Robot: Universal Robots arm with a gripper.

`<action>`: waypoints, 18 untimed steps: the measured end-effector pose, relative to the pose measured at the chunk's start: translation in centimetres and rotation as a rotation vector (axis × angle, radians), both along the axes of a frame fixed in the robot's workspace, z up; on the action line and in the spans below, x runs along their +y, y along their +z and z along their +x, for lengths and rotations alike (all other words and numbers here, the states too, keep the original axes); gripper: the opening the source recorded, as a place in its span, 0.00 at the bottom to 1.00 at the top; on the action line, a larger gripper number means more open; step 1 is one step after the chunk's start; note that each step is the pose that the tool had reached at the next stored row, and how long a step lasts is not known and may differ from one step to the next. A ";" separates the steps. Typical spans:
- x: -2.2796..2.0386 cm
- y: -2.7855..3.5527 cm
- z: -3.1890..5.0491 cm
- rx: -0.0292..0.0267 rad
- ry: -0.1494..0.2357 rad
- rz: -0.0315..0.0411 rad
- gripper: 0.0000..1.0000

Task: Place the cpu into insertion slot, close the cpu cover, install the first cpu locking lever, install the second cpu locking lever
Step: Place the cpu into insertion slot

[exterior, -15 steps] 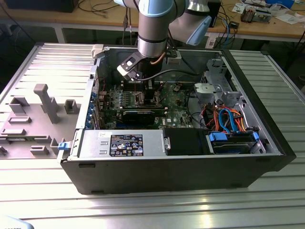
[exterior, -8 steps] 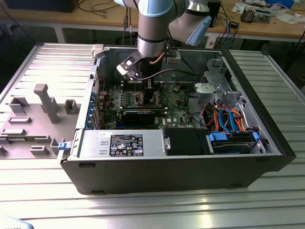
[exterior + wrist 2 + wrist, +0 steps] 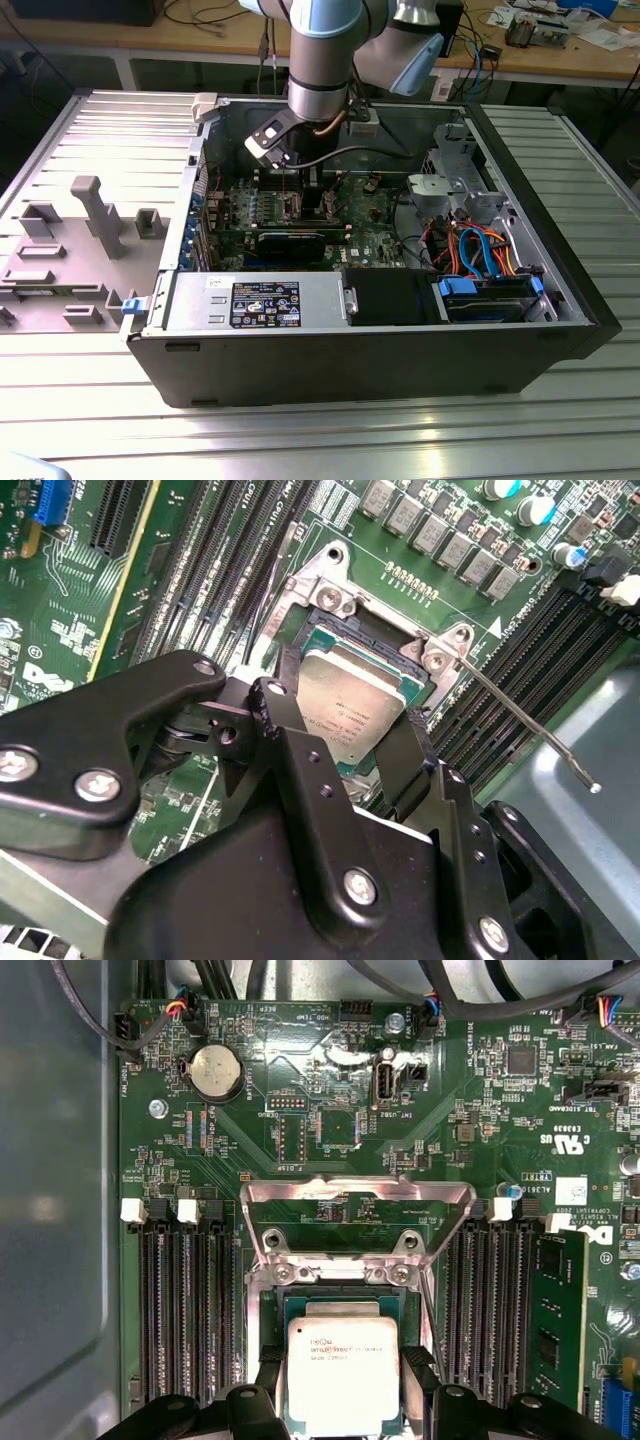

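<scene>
gripper (image 3: 350,715): matte black metal links and plates with bright round screw heads, closest to the lens in the second wrist view; in the exterior view the gripper (image 3: 290,165) hangs low inside the computer case.
fingers (image 3: 405,765): two slim black bars, clamped on opposite edges of the cpu.
cpu (image 3: 345,695): small flat square with a smooth silvery-tan metal top and fine dark print; held between the fingers directly over the insertion slot, also seen in the first wrist view (image 3: 343,1375); i cannot tell whether it is fully seated.
insertion slot (image 3: 340,1305): square socket, dark inside, with a silvery rim and screw heads at the corners, set between two banks of memory slots.
cpu cover (image 3: 355,1192): thin shiny metal frame with an open window, swung up off the socket and hinged at one socket edge.
locking lever (image 3: 520,720): thin bare steel rod, unlatched, reaching from a socket corner out over the memory slots.
memory slots (image 3: 185,1310): long narrow black rows with white end clips.
motherboard (image 3: 330,1110): green, crowded with small parts.
computer case (image 3: 400,350): dark metal box, open side up.
worktop (image 3: 300,440): ribbed aluminium.
arm (image 3: 320,60): silver and pale blue, reaching down into the case.
</scene>
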State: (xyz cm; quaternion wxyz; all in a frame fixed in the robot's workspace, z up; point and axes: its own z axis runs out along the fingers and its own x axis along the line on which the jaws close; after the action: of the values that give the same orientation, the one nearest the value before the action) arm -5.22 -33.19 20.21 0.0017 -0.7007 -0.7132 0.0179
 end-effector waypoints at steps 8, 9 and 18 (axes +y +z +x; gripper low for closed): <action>0.06 -0.22 0.00 0.0000 -0.003 -0.0001 0.55; 0.06 -0.24 0.00 0.0001 -0.003 -0.0001 0.55; 0.06 -0.33 0.01 0.0001 -0.003 -0.0001 0.55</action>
State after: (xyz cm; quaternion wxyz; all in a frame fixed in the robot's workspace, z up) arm -5.21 -33.13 19.87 0.0017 -0.7019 -0.7121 0.0180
